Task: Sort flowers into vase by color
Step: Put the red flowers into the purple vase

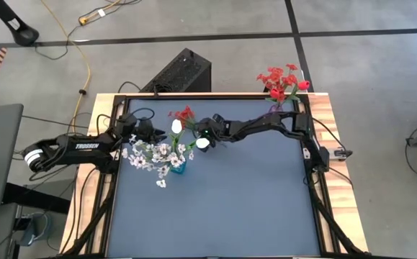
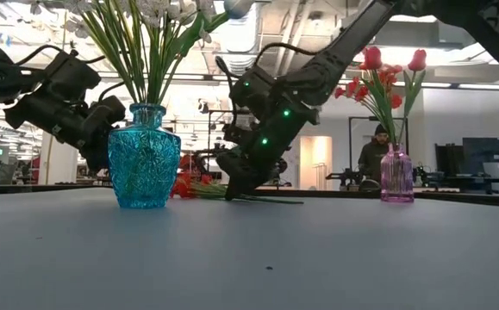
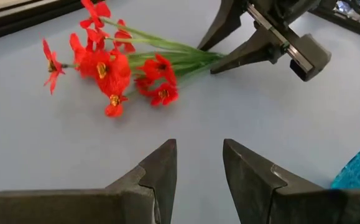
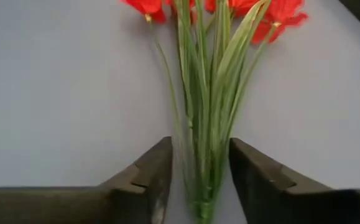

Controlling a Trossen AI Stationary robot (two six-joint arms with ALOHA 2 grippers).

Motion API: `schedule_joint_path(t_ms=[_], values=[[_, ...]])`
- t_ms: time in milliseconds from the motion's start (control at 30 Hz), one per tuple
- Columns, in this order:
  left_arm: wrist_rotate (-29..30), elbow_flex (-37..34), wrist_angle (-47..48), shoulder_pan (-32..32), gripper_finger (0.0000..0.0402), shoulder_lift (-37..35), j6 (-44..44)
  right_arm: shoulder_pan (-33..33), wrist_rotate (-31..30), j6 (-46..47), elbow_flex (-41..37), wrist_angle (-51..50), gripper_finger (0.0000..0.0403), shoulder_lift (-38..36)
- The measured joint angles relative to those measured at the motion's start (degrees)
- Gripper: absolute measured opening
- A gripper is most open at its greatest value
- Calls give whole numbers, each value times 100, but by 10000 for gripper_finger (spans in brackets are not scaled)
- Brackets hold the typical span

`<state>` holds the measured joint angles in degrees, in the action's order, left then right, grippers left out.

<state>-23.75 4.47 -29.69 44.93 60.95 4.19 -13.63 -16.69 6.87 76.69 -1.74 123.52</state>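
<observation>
Jaws: right gripper (image 4: 199, 180) closing around red spray's (image 3: 114, 68) stems, lying flat for pickup; left gripper (image 3: 199, 174) open, idle beside blue vase (image 2: 144, 157).

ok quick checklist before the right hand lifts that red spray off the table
1. Stems between the right hand fingers: ok, the red spray's green stems sit in the gap.
2. Grip fully closed: not yet, fingers flank the stems.
3. Spray free of other things: ok, it lies alone on the table.
4. Left hand out of the way: ok, open, empty, short of the blossoms.
5. Pink vase upright: ok, it holds red flowers.
6. Blue vase close by: not ok, lift carefully.
</observation>
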Motion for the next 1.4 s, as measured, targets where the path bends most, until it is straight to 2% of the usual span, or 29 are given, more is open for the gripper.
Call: schedule_joint_path(t_ms=[300,433,533,633,767,867,1033,1233,1333,1400], values=[[-2,0,-29,0,119,0,-140,115,11,-250,651,-1619,25,-95],[-1,0,-29,0,119,0,-155,202,11,-83,514,-1750,25,-544],[-6,0,-7,2,119,0,-196,259,-21,79,80,-1701,25,-1149],[-22,2,40,1,119,0,-279,370,-48,257,-835,-1157,24,-1933],[23,2,61,2,119,0,-374,654,-17,940,-2379,-69,24,-3185],[28,2,61,2,119,0,-374,1046,0,1655,-3258,-4,24,-3978],[31,2,54,2,119,0,-369,1965,-106,2932,-3988,-660,24,-5084],[43,2,-31,2,119,1,-363,2683,-525,4693,-4070,-2763,39,-5918],[41,2,-42,2,119,0,-347,3041,-961,5078,-4074,-3261,33,-6115],[22,2,-42,2,119,2,-345,3310,-1504,5088,-4075,-3287,23,-6272]])
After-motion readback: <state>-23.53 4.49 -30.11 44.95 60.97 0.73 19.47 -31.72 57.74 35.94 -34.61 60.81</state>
